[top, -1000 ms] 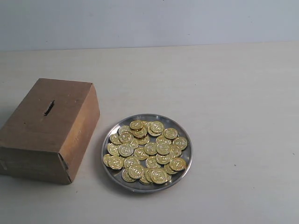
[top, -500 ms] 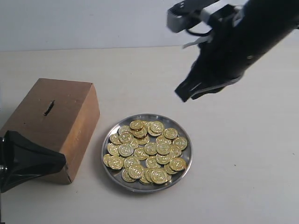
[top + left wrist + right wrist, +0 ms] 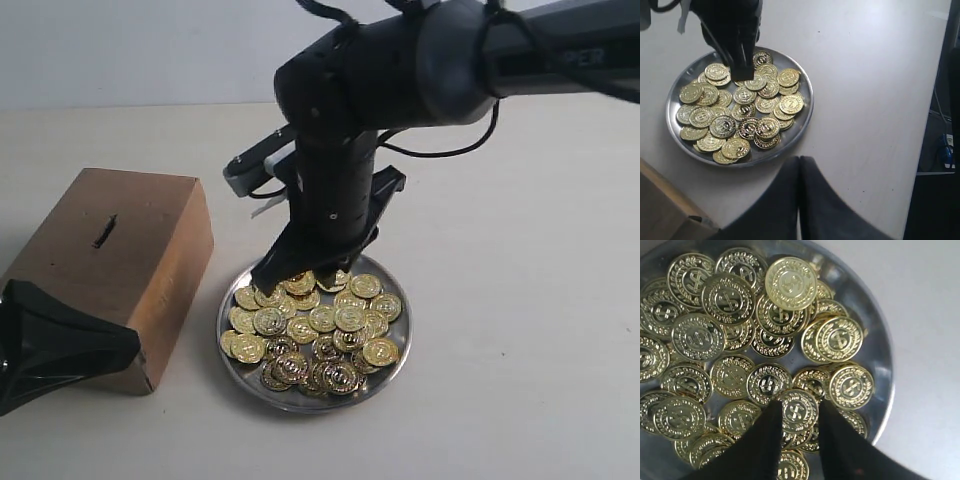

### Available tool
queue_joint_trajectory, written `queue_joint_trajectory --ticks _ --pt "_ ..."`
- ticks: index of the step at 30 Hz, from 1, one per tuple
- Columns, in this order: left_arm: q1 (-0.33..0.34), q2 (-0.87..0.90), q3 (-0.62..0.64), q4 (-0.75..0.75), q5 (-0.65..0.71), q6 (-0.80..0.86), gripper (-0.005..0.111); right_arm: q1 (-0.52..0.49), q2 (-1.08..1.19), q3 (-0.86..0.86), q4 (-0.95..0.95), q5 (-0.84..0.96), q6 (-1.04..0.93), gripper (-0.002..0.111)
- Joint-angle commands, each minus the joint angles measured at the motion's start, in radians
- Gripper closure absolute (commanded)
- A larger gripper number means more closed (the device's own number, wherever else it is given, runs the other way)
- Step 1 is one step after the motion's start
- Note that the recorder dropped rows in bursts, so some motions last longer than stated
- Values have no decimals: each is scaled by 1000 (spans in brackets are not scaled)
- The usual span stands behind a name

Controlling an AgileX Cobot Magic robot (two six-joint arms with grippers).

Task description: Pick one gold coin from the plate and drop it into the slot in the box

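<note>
where gold coins [image 3: 790, 282] heap, round shiny silver plate [image 3: 881, 374], low-rimmed, nearly covered

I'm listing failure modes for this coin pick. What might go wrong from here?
1. The right end effector is opening above a coin that overlaps others on the plate; closing may pinch two or slide off it.
2. The slot in the box is narrow and slanted, so a tilted coin may bounce off.
3. The shut left end effector sits close by the box and could crowd the approach.
</note>
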Motion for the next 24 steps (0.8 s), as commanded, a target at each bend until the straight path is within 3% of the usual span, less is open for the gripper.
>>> queue_joint_trajectory --ticks 1,4,8,15,24 --pt "-5 -5 -9 -6 7 -4 107 12 57 -47 -5 78 11 62" --pt "-5 -5 -9 0 -20 -4 107 12 73 -49 -3 102 11 52" --pt "-5 21 -9 8 -185 -106 107 12 75 -49 0 107 11 52" --pt "-5 194 -9 49 -290 -157 107 12 113 -49 35 121 -6 54" --pt "-5 227 -9 47 -295 -157 107 12 158 -49 35 126 -30 54"
